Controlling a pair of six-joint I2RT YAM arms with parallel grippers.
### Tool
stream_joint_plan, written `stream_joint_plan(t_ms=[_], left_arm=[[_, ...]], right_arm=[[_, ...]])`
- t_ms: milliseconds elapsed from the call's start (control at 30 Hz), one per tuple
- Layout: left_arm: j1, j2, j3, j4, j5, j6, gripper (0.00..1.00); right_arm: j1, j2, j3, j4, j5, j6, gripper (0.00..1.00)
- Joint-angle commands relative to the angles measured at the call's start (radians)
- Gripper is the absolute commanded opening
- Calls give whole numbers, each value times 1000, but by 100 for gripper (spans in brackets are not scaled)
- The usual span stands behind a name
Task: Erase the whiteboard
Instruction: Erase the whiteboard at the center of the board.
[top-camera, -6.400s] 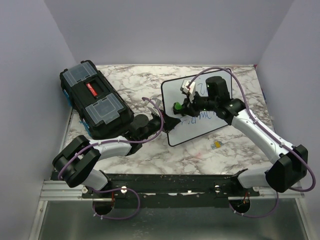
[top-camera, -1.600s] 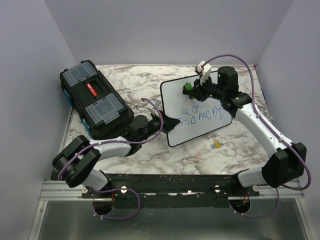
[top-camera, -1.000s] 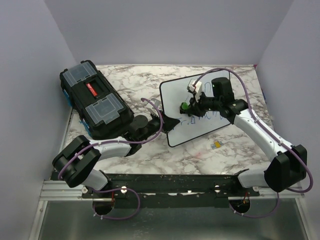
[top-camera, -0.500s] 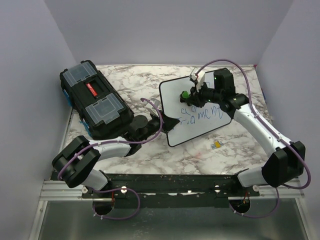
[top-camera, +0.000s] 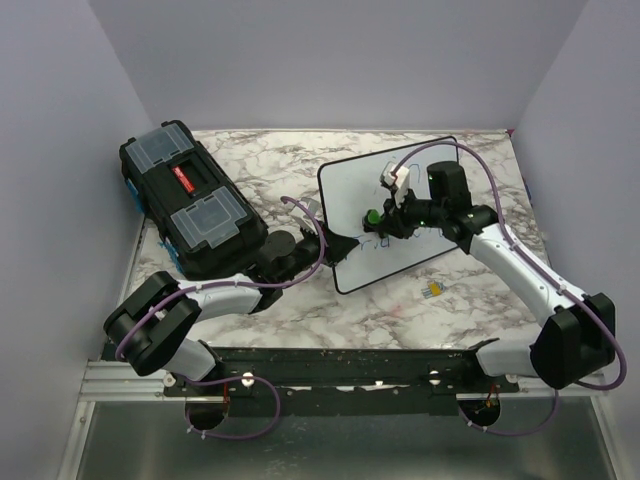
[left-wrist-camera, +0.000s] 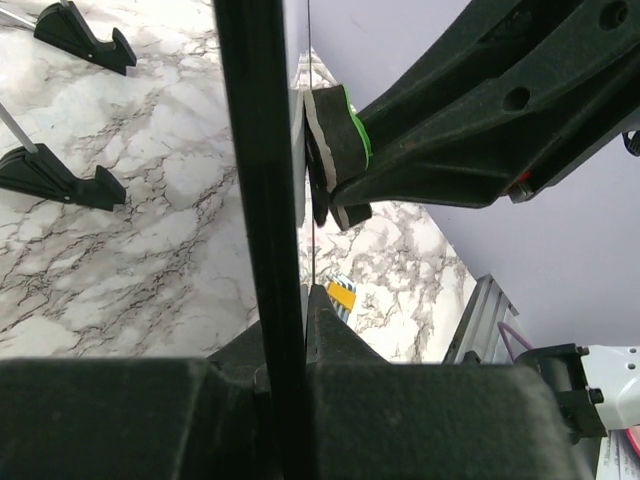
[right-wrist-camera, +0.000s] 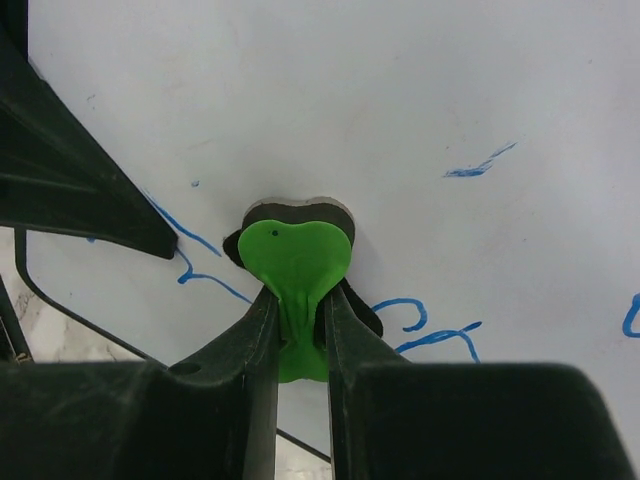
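The board (top-camera: 345, 195) sat on the marble table (top-camera: 290, 160), right of centre and askew to its edges, with the toolbox (top-camera: 190, 200) well apart on the left. How steeply the board leaned could not be told. From the left wrist, two of its black feet (left-wrist-camera: 55, 178) rested on the marble.

The left gripper (top-camera: 335, 247) was shut on the board's near left edge – the left wrist view showed the thin black frame (left-wrist-camera: 255, 180) running straight down between its fingers.

The right gripper (right-wrist-camera: 297, 320) reached over the board from the right, its jaws pinched narrow on the stem of a green, heart-shaped eraser (right-wrist-camera: 295, 255). The eraser's pad was pressed flat against the white face, in the left half of the board. Blue strokes (right-wrist-camera: 440, 335) remained around it – some just left of the pad, some to its right and a short dash higher up.

A small yellow thing (top-camera: 432, 290) lay on the table just beyond the board's near edge.
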Motion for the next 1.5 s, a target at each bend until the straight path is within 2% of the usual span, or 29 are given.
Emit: stream_joint_plan(t_ms=[0, 133, 300, 600, 667, 867, 1033, 1100, 1200, 1300, 1467], left_arm=[[-14, -46, 16, 151, 52, 58, 0], [-15, -49, 14, 148, 48, 59, 0], [-14, -52, 10, 155, 48, 58, 0], [-14, -64, -1, 161, 50, 66, 0], [-13, -62, 2, 163, 51, 66, 0], [-14, -47, 18, 162, 56, 61, 0], [-14, -42, 25, 149, 55, 61, 0], [-15, -44, 27, 143, 55, 62, 0], [-14, -47, 30, 133, 55, 66, 0], [-14, -54, 27, 128, 54, 69, 0], [-15, -61, 20, 133, 54, 71, 0]], right_arm=[[-11, 59, 96, 7, 41, 37, 1], [-11, 127, 205, 19, 36, 56, 1], [-11, 159, 267, 44, 138, 97, 1], [-28, 80, 111, 43, 230, 69, 1], [-28, 64, 96, 3, 188, 31, 1], [-19, 87, 108, -166, -107, -121, 1], [40, 114, 150, -163, -135, -126, 1], [43, 127, 188, -121, -115, -68, 1], [41, 134, 242, -31, 8, 44, 1], [27, 124, 257, 51, 68, 116, 1], [-25, 130, 236, 80, 167, 159, 1]])
